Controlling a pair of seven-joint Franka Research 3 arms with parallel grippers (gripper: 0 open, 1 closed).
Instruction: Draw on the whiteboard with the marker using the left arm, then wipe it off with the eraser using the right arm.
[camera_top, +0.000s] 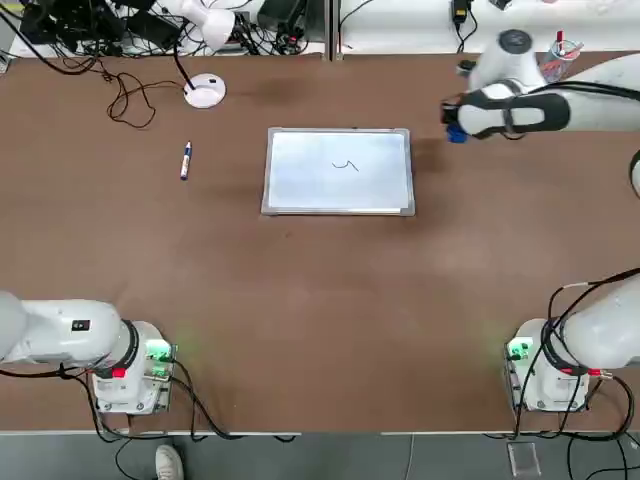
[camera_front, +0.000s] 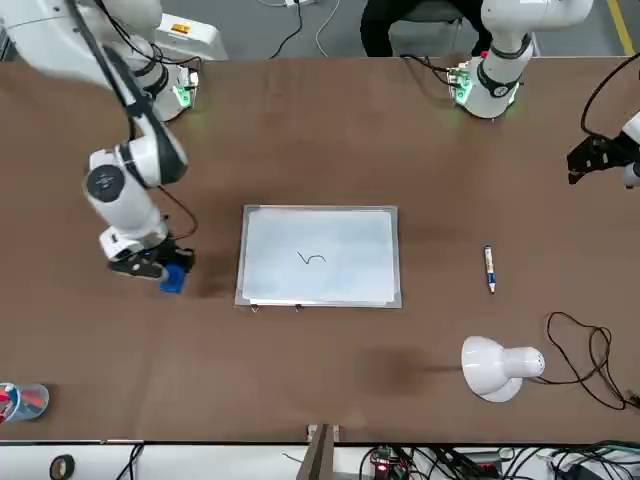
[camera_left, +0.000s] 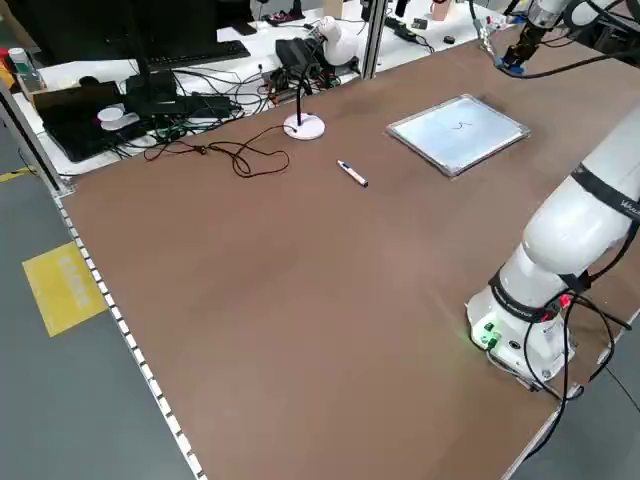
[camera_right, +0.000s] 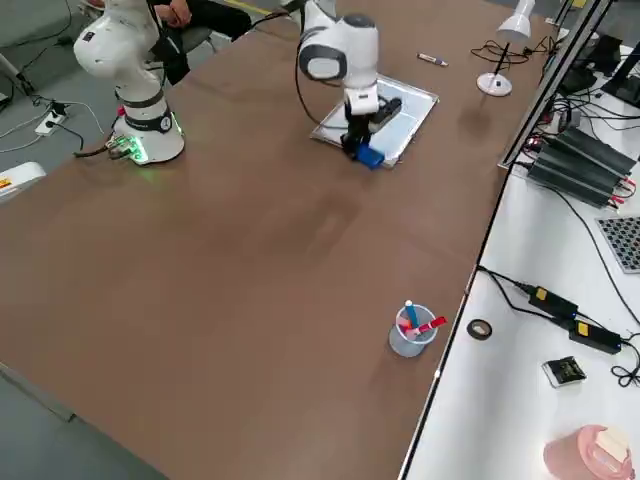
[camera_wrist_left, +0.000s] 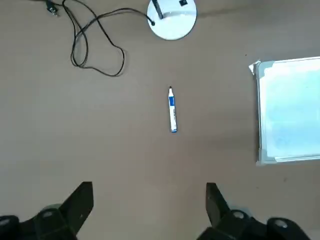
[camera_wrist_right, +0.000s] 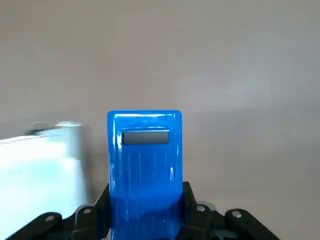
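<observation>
You find no readable text, brand, number or sign anywhere in these views. The flat white whiteboard with its thin silver-grey frame (camera_top: 338, 171) carries only a short dark hand-drawn squiggle (camera_top: 345, 165) near its middle, which forms no letter or digit you could read. The small dark plate on the bright blue rectangular eraser (camera_wrist_right: 144, 170) and the dark label on the big white jointed left arm (camera_top: 81, 325) show no legible characters.
</observation>
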